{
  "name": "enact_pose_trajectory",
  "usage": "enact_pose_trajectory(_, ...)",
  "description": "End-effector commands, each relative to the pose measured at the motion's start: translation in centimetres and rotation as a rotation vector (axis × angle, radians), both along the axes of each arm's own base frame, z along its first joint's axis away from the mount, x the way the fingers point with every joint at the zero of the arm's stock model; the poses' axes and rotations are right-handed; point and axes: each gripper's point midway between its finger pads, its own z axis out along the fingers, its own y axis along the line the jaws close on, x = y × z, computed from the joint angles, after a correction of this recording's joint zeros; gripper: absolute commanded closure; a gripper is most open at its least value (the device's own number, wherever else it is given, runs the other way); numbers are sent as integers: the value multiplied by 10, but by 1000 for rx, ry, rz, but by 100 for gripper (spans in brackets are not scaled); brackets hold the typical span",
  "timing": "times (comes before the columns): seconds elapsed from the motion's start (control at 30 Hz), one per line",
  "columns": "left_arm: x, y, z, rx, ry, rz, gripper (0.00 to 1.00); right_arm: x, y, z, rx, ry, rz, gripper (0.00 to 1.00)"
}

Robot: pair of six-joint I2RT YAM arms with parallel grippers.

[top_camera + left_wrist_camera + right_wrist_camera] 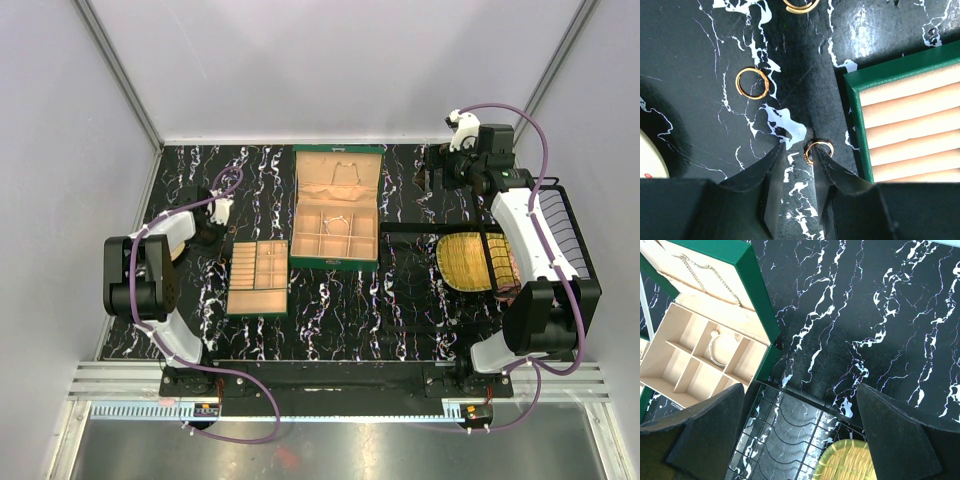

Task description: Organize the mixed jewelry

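Mid-pickup, seemingly: straddles a small gold-toned wire ring (818, 143) with the left gripper (807, 152), jaws narrowly parted, unpinched, at 9 o'clock of the green-rimmed tan ridged tray (855, 100). Likely needs closing, lifting, carrying toward 3 o'clock. Hangs the right gripper (800, 390) splayed, empty. Counts three rings, one whitish bracelet loop (715, 351), one thin pale chain (710, 275), both in the green hinged box (757, 295).

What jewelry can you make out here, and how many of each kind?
Gold rings: 3
Pale bracelet in the green box: 1
Thin chain in its lid: 1
Total: 5
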Motion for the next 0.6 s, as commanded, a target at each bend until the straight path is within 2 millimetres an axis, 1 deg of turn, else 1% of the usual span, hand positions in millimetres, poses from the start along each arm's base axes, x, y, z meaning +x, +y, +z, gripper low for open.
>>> enact_pose_trajectory(0.0, -3, 4, -3, 22, -7, 12, 67, 2, 5, 12, 9, -42, 20, 0)
enact_pose_trajectory(0.17, -7, 4, -3, 27, -6, 6, 69, 2, 4, 12, 9, -42, 18, 0)
enact_pose_trajectory(0.33, -16, 2, -5, 20, 5, 5, 72, 3, 4, 12, 9, -42, 18, 0)
enact_pose_trajectory(0.57, -23, 2, -6, 18, 9, 8, 82, 3, 5, 12, 13, -40, 19, 0)
